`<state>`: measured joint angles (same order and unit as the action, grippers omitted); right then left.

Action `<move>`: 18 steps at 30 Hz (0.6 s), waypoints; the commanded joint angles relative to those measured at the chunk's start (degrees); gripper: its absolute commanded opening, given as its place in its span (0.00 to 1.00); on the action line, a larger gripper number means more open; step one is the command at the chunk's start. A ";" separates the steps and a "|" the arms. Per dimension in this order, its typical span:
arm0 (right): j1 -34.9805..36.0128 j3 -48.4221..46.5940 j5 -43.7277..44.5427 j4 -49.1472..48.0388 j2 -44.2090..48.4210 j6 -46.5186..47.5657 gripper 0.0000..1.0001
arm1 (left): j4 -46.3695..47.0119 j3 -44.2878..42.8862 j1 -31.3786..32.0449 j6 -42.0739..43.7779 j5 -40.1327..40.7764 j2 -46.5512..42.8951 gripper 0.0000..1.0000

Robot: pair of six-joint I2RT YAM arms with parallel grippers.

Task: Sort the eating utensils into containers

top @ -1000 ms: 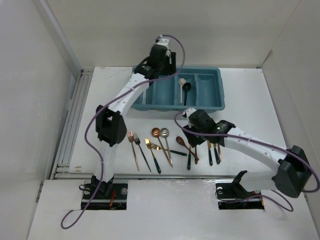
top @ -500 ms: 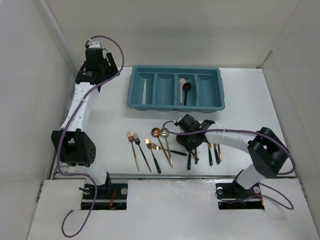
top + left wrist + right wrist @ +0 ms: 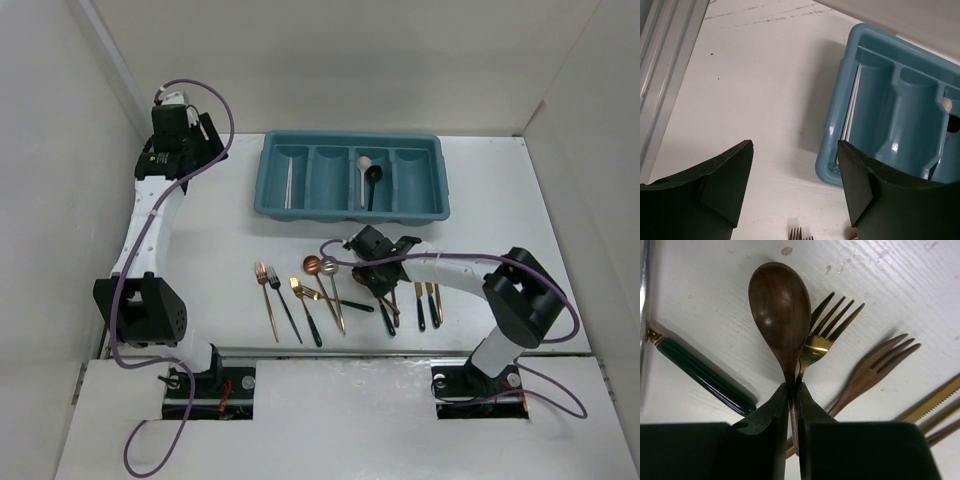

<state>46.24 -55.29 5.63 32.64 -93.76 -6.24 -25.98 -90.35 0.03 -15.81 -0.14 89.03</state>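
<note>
My right gripper (image 3: 376, 272) is shut on the handle of a brown wooden spoon (image 3: 779, 308), just behind its bowl, low over the table. The right wrist view shows the jaws pressed together on the handle at the gripper (image 3: 793, 388). A gold fork (image 3: 826, 335) lies against the spoon, with a wooden fork (image 3: 879, 366) beside it. The teal tray (image 3: 442, 190) holds a white spoon (image 3: 363, 166) and a black spoon (image 3: 372, 182) in its third compartment and a slim pale utensil (image 3: 289, 186) in its first. My left gripper (image 3: 178, 132) is open and empty, high at the far left.
More utensils lie in a row on the table: two forks (image 3: 270, 296), a gold fork with a dark handle (image 3: 306, 308), two spoons (image 3: 322, 266) and knives (image 3: 427, 304). The left wrist view shows the tray's corner (image 3: 832, 131) and fork tips (image 3: 799, 233). Walls stand on both sides.
My left arm has swung from above the tray's left end out to the far left. My right gripper has moved left and down onto the brown spoon.
</note>
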 commanded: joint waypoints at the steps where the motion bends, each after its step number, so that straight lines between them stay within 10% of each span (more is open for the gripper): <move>1: 0.61 -4.55 2.36 1.97 0.42 -0.09 0.00 | 1.46 0.96 -0.30 -0.89 -2.41 -2.64 0.65; 18: -2.98 -40.56 15.46 5.00 7.02 0.97 0.00 | 0.93 3.33 -0.82 -0.89 -5.30 -3.16 0.64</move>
<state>46.09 -89.10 15.38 41.60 -84.71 -5.74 -26.09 -87.53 -0.49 -16.03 -4.23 88.53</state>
